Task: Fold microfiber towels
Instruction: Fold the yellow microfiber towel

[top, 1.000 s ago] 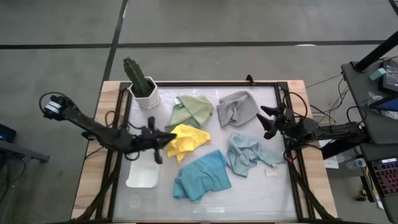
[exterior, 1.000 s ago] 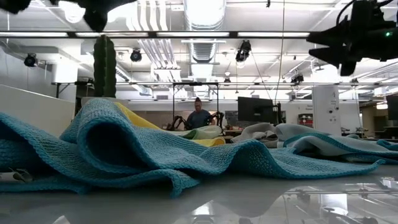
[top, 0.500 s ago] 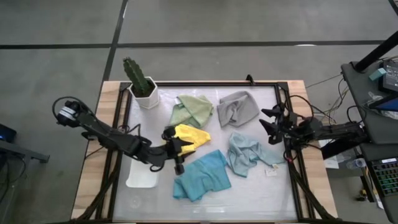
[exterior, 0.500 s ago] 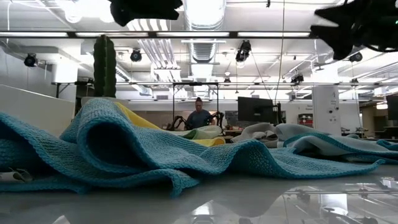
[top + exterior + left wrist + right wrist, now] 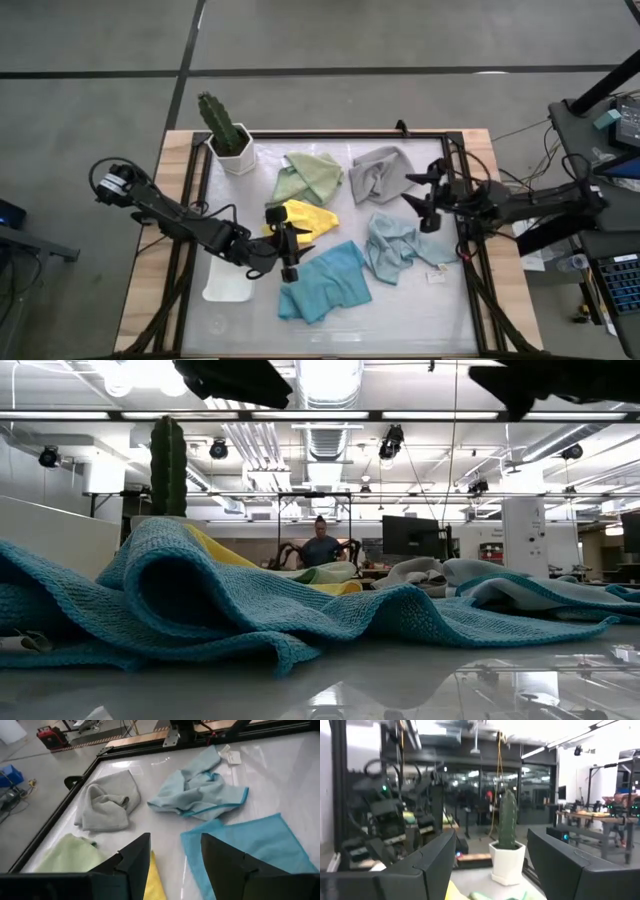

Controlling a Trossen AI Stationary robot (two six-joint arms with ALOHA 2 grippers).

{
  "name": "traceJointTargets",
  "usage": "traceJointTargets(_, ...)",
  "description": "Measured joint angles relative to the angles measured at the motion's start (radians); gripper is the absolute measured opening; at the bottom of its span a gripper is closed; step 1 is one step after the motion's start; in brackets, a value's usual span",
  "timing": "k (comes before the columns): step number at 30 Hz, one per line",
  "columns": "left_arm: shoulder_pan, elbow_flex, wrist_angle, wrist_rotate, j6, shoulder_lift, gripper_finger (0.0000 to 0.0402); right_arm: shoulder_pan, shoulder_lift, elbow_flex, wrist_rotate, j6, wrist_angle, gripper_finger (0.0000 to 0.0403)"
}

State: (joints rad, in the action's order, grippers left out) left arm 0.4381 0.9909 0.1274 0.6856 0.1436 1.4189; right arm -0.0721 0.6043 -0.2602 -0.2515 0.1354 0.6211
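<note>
Cactus [image 5: 221, 120] fills the white pot [image 5: 236, 155]; the white tray [image 5: 229, 283] lies beside the teal towel [image 5: 325, 283]. On the tabletop [image 5: 400, 320] we see yellow [image 5: 305, 218], sage green [image 5: 311, 176], grey [image 5: 381, 172] and pale blue [image 5: 398, 246] towels lying crumpled. Left gripper [image 5: 283, 248] and right gripper [image 5: 424, 198] hover with jaws spread, holding nothing; a person [image 5: 319, 547] sits in the room beyond.

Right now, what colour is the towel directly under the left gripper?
Yellow: the left gripper is above the yellow towel; the high view shows it best.

Five crumpled microfiber towels [image 5: 325, 285] lie unfolded, spread across table
</note>
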Motion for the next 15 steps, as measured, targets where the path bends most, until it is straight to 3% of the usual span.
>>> traceJointTargets(15,0.001,-0.037,0.002,0.000,0.007,-0.004,0.0161,-0.015,0.587,-0.235,-0.002,-0.040,-0.003,0.0235)
